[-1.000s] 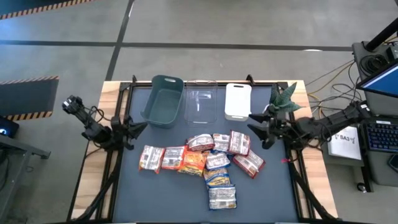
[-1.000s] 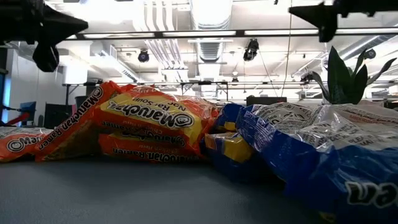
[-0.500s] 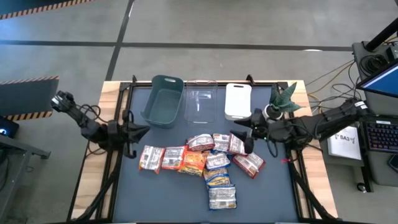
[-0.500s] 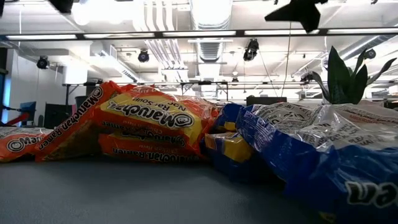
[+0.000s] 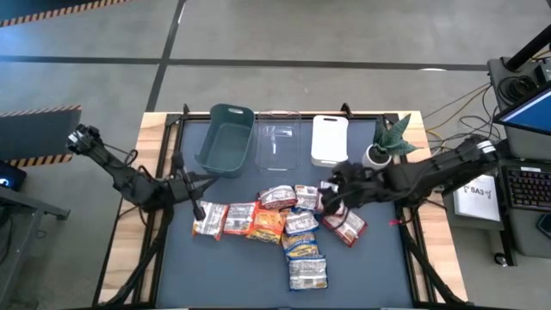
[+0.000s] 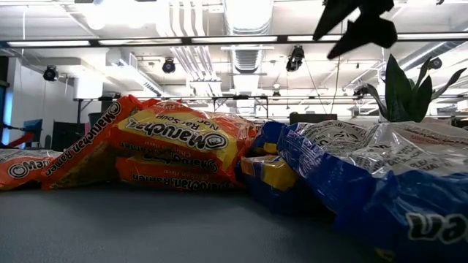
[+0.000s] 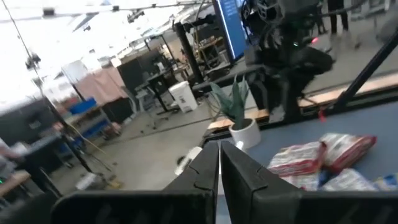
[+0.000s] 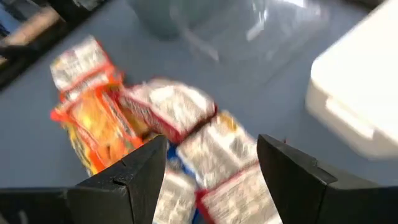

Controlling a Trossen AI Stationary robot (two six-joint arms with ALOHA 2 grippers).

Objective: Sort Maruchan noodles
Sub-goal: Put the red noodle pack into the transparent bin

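Nearest the low camera: yellow-and-blue noodle packets (image 6: 365, 175) lying on the dark desk (image 5: 232, 267), orange ones (image 6: 161, 150) piled just behind.

Packets (image 5: 284, 220) lying in a loose heap at the middle of the desk, some overlapping, none yet in any bin; sorting judged as not yet begun.

Right pincer (image 5: 331, 196) hanging over the right end of the heap, above the red-and-white packets (image 5: 331, 200), fingers (image 8: 137, 177) partly open and holding nothing. Judged as lining up for a first pick, the partial opening suiting a packet pinched by its edge.

Left pincer (image 5: 198, 183) reaching in near the left end of the heap, high above the outermost packet (image 5: 209, 218), fingers (image 7: 202, 174) pressed together with nothing between them. Judged as approaching or waiting, not yet ready to grasp.

Farther back: teal bin (image 5: 225, 138), clear bin (image 5: 278, 138) and white bin (image 5: 329, 139) standing side by side along the far edge, apparently empty, presumably one per print. Potted plant (image 5: 385, 142) standing beside the white bin, near the right arm's path; a brush against it judged possible.

Beyond: concrete floor with painted lines, ceiling lights, pipes and workbenches.
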